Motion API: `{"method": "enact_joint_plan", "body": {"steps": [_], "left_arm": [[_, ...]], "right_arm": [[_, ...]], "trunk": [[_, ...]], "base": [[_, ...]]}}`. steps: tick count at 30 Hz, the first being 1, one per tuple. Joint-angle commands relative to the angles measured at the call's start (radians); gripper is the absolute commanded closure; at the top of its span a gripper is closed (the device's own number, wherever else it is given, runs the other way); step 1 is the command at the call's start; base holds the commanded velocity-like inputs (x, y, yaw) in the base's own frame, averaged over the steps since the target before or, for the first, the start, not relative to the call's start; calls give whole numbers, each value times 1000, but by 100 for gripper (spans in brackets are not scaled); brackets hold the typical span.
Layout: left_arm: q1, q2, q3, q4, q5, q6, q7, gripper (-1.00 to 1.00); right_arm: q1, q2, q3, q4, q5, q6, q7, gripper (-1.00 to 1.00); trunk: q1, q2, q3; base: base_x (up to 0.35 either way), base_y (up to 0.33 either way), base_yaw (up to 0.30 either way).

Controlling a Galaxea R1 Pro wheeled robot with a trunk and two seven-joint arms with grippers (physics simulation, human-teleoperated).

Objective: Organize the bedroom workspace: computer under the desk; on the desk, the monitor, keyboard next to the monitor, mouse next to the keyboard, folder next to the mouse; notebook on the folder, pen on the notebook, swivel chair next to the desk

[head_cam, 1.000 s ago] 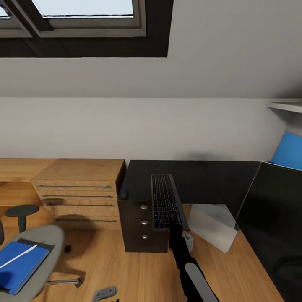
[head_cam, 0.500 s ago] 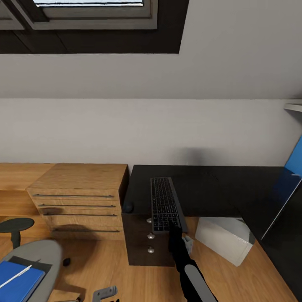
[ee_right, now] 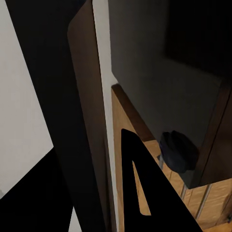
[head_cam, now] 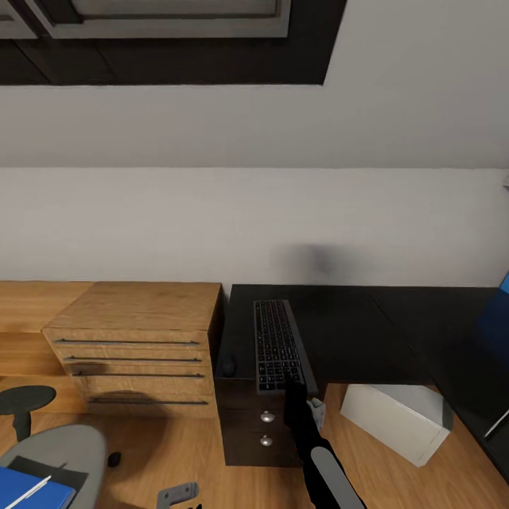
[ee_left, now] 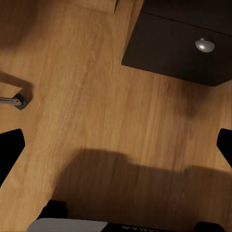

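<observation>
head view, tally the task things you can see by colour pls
black: 3 - desk; mouse; monitor
grey: 2 - keyboard, held in the right tool; swivel chair
blue: 1 - folder on the chair seat
white: 2 - computer under the desk; pen on the folder
total: 8

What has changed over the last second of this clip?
The view has swung: the window slid up, the swivel chair and folder slipped toward the lower left corner, and the monitor almost left the frame. The right gripper still holds the keyboard at the same spot above the desk.
</observation>
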Motion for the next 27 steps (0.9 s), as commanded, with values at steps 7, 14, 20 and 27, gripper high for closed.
{"method": "enact_joint_plan", "body": {"steps": [7,14,20,27], "left_arm": [[-1,2,-2,-30,7,3,9,-100],[-1,3,1,-72,7,4,14,-100],[-1,3,0,-75,7,4,14,-100],[-1,3,0,-75,7,4,14,-100]], "right_arm": [[-1,0,4,1,-13,-6,5,100],[-1,0,3,1,-12,-7,5,100],[-1,0,0,1,-11,-7,5,100],[-1,0,0,1,-11,-6,4,100]], "trunk": [[0,-1,-1],[23,-43,-20],[46,-85,-39],[73,-134,-61]], "base": [[8,3,0],[0,0,0],[0,0,0],[0,0,0]]}}
